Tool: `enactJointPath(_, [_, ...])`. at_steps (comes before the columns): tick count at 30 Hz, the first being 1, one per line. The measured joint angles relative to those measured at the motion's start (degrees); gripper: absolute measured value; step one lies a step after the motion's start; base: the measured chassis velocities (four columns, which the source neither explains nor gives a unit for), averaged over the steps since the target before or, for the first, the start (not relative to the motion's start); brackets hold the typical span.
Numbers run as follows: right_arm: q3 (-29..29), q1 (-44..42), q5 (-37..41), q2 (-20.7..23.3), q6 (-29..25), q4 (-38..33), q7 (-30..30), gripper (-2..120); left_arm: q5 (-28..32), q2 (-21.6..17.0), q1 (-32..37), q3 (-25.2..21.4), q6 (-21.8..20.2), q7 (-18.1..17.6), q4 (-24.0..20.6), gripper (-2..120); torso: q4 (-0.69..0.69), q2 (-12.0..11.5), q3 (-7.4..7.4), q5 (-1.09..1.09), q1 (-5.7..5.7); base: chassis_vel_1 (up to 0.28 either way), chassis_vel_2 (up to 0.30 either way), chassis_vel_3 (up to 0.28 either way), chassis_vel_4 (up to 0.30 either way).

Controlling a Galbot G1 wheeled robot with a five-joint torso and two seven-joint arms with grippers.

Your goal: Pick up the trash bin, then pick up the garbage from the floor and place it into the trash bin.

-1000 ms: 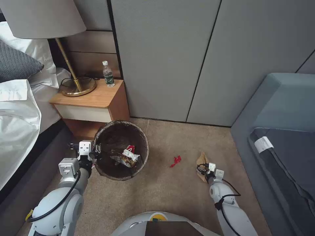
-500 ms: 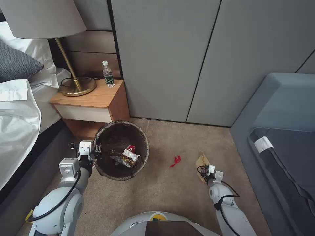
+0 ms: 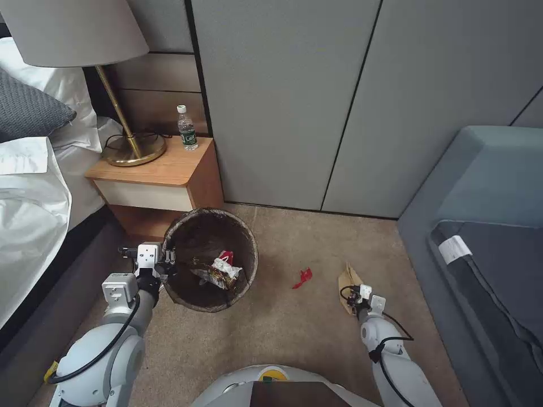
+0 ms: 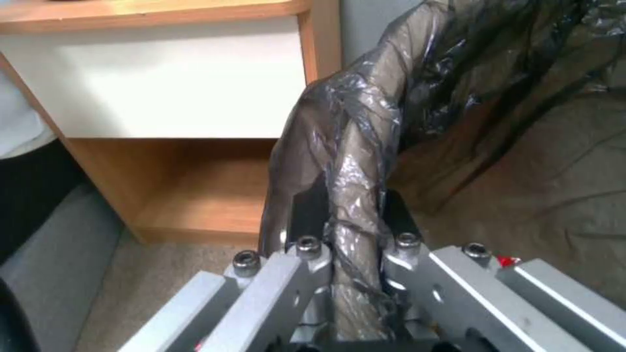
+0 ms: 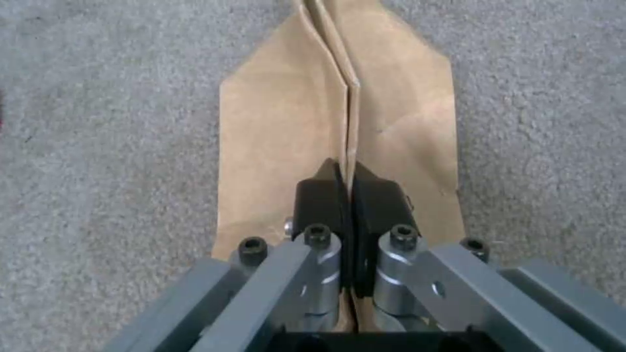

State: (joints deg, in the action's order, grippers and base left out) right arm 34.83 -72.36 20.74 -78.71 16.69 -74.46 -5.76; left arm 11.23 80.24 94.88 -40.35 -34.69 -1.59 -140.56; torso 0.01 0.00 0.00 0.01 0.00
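Observation:
The trash bin, lined with a dark brown bag, stands on the carpet in front of the nightstand. Crumpled red-and-white packets lie inside it. My left gripper is shut on the bin's near-left rim; in the left wrist view its pads pinch the bag-covered rim. Of the garbage, a flattened brown paper bag lies on the floor to the right, and my right gripper is shut on its central fold. A small red scrap lies between the bin and the paper bag.
A wooden nightstand with a brass lamp and a water bottle stands behind the bin. The bed borders the left, a grey upholstered seat the right, and wall panels the back.
The right gripper has dipped very slightly and closed on the paper bag. The left gripper and the bin have barely shifted.

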Motion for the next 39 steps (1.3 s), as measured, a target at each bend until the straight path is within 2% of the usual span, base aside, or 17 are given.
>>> enactJointPath(4, [0.45, -0.58, -0.06, 0.23, -0.13, -1.59, -0.24, 0, -0.13, 0.12, 0.10, 0.11, 0.02, -0.01, -0.14, 3, -0.01, 0.00, 0.00, 0.00, 0.00, 0.000, 0.000, 0.000, 0.000])
enactJointPath(12, [1.70, -3.49, -0.44, 1.93, -0.28, -10.16, 0.17, 0, -0.18, 0.15, 0.28, 0.05, 0.04, -0.01, -0.50, 3, -0.01, 0.00, 0.00, 0.00, 0.00, 0.000, 0.000, 0.000, 0.000])
enactJointPath(16, [2.91, -5.69, 1.35, 4.00, 0.71, -19.91, 2.24, 0, -0.19, 0.16, 0.30, 0.02, 0.04, 0.00, -0.63, 3, -0.01, 0.00, 0.00, -0.01, 0.00, 0.000, 0.000, 0.000, 0.000])
enactJointPath(17, [2.91, -5.69, 1.35, 4.00, 0.71, -19.91, 2.24, 0, -0.19, 0.16, 0.30, 0.02, 0.04, 0.00, -0.63, 3, -0.01, 0.00, 0.00, -0.01, 0.00, 0.000, 0.000, 0.000, 0.000])
enactJointPath(20, [3.47, -6.97, 3.32, 5.53, 1.40, -26.56, 4.01, 0, -0.24, 0.25, 0.31, 0.02, 0.04, 0.00, -0.63, 3, -0.01, 0.00, 0.00, -0.03, 0.00, 0.000, 0.000, 0.000, 0.000])
enactJointPath(21, [3.70, -7.70, 4.73, 6.62, 2.18, -30.71, 5.13, 0, -0.27, 0.28, 0.30, 0.09, 0.04, 0.00, -0.64, 3, -0.01, 0.00, 0.00, -0.01, 0.00, 0.000, 0.000, 0.000, 0.000])
enactJointPath(22, [3.70, -7.70, 4.73, 6.62, 2.18, -30.71, 5.13, 0, -0.27, 0.28, 0.30, 0.09, 0.04, 0.00, -0.64, 3, -0.01, 0.00, 0.00, -0.01, 0.00, 0.000, 0.000, 0.000, 0.000])
enactJointPath(27, [4.08, -8.79, 7.28, 9.17, 5.09, -41.01, 6.28, 0, -0.34, 0.33, 0.15, 0.27, 0.01, 0.02, -0.63, 3, -0.01, 0.00, 0.00, -0.01, 0.00, 0.000, 0.000, 0.000, 0.000])
enactJointPath(33, [3.26, -9.03, 8.49, 10.89, 7.22, -48.80, 6.83, 0, -0.25, 0.31, 0.16, 0.30, -0.19, 0.08, -0.66, 3, -0.01, 0.00, 0.00, -0.01, 0.00, 0.000, 0.000, 0.000, 0.000])
enactJointPath(39, [-0.31, -7.21, 10.69, 15.18, 9.75, -54.87, 6.98, 0, -0.18, 0.18, 0.23, 0.46, -0.47, 0.27, -0.78, 3, -0.01, 0.00, 0.00, -0.01, 0.00, 0.000, 0.000, 0.000, 0.000])
